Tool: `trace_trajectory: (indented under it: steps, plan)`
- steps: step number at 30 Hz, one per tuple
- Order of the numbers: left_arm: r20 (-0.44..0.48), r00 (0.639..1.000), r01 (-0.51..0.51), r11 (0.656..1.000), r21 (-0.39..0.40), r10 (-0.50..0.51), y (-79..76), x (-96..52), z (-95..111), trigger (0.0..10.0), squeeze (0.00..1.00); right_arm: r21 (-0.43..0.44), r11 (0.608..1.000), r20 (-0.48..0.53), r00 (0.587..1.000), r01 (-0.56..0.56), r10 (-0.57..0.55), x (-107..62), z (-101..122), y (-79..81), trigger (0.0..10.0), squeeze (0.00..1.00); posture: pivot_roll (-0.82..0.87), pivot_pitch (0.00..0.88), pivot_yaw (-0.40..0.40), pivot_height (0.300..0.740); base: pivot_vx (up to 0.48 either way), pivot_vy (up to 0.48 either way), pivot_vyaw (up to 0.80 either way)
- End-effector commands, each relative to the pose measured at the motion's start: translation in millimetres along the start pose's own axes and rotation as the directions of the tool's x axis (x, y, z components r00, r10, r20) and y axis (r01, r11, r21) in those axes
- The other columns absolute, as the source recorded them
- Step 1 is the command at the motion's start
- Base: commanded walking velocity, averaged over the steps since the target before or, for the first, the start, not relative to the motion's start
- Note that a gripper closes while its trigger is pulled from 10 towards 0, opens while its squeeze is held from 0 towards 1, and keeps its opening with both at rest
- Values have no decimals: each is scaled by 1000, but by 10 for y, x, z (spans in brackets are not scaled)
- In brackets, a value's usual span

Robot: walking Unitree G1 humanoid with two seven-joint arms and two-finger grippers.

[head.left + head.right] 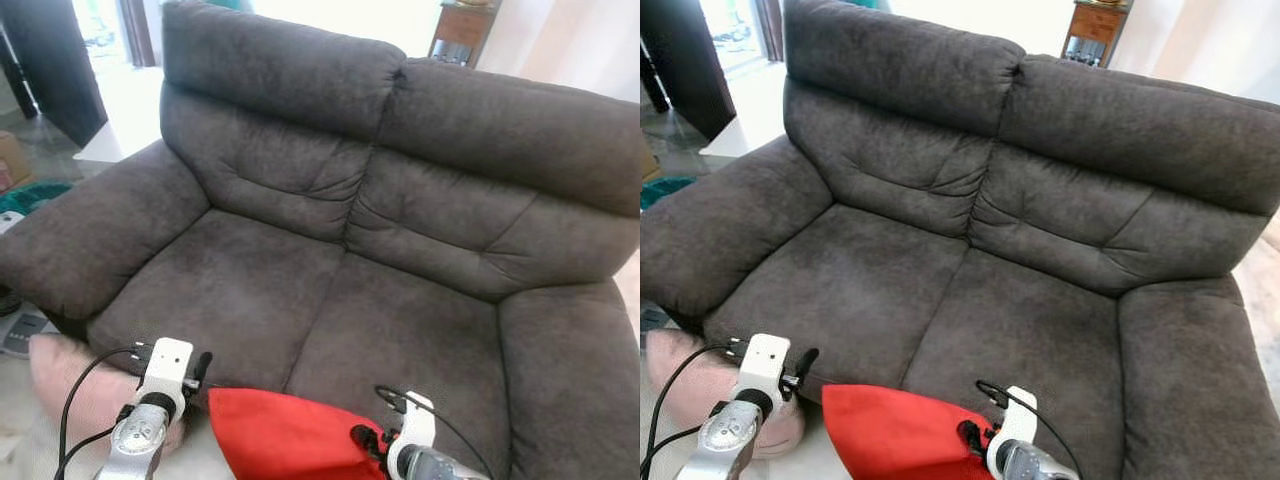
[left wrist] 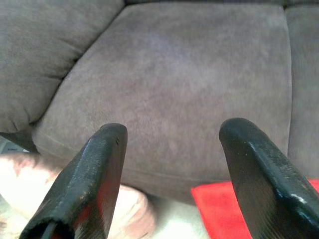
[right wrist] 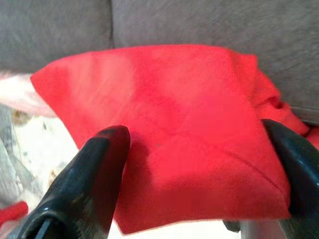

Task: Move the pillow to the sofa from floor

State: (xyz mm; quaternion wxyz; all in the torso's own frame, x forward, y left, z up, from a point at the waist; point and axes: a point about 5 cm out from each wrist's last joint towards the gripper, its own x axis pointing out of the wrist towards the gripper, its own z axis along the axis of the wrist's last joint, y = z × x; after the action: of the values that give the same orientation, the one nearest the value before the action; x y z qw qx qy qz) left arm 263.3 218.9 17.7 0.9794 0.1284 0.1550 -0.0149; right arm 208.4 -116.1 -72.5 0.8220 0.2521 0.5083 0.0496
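A red pillow (image 1: 285, 435) hangs low in front of the dark grey sofa (image 1: 380, 230), its top edge overlapping the seat's front edge. My right gripper (image 3: 199, 144) is open at the red pillow (image 3: 174, 119), whose fabric fills the space between the two fingers. To its left, my left gripper (image 2: 172, 134) is open with nothing between its fingers, and points at the left seat cushion (image 2: 179, 84). A pale pink pillow (image 1: 70, 385) lies on the floor below the left gripper, against the sofa's left front corner.
The sofa's left armrest (image 1: 90, 235) and right armrest (image 1: 570, 370) flank the seat. A wooden cabinet (image 1: 462, 25) stands behind the sofa. A white ledge (image 1: 120, 120) and a teal item (image 1: 35, 195) are at the left.
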Motion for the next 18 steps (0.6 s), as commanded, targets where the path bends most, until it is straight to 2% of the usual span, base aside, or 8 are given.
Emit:
trace_trajectory:
  steps: [1, 7, 14, 18]
  plan:
    - [-5, 1000, 26, 1000, -9, -26, -82, 46, 32, 10000, 0, -9, 1000, -8, 1000, 5, -5, 0, 0, -1, 10000, 0, 259, 0, -144, 740, 0, 0, 0]
    - [3, 999, 33, 999, -13, -33, -129, 114, 92, 10000, 0, -20, 1000, 7, 1000, 14, -14, 7, 93, 51, 10000, 0, 258, 0, -136, 740, 0, 0, 0]
    - [-14, 1000, 16, 1000, -6, -16, -70, 63, 16, 10000, 0, 42, 999, 40, 999, 5, -6, -9, 206, 49, 10000, 0, 288, 0, -138, 740, 0, 0, 0]
    - [-18, 1000, 14, 1000, -7, -14, -60, 37, -11, 10000, 0, 43, 999, 37, 999, 8, -10, -14, 244, 54, 10000, 0, 294, 0, -152, 740, 0, 0, 0]
